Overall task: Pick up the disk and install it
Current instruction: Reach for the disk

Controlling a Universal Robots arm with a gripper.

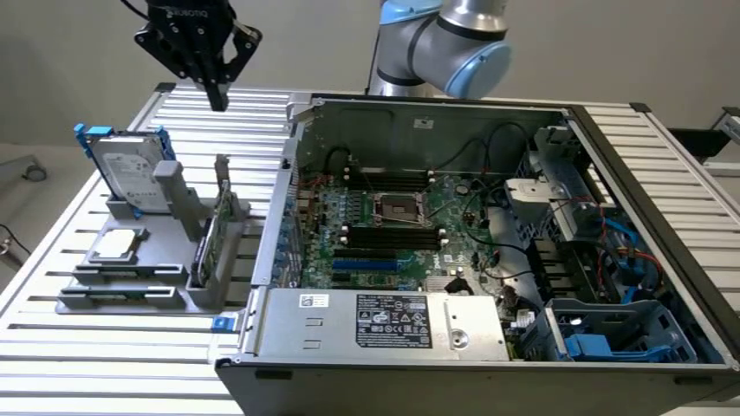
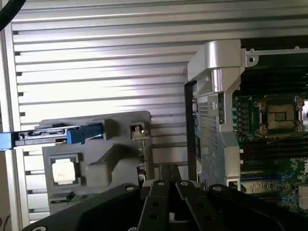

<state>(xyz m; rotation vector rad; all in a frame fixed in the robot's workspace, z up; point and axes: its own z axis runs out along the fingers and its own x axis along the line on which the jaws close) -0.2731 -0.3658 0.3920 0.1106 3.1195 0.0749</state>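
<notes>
The exterior view looks from high up along one long side of the open computer case (image 1: 439,108). It tilts steeply down and stands far enough back to take in most of the slatted table (image 1: 69,347), the grey holder stand (image 1: 173,290) on the exterior view's left, and the arm (image 1: 445,43) beyond the case. The wrist view looks almost straight down past the gripper (image 2: 168,175), which sits close in its foreground, from well above the table. Both views share the stand with the disk (image 2: 48,135) on edge, the square processor chip (image 2: 64,170), one corner of the case, and the processor socket (image 2: 280,118) on the motherboard (image 2: 284,166)
</notes>
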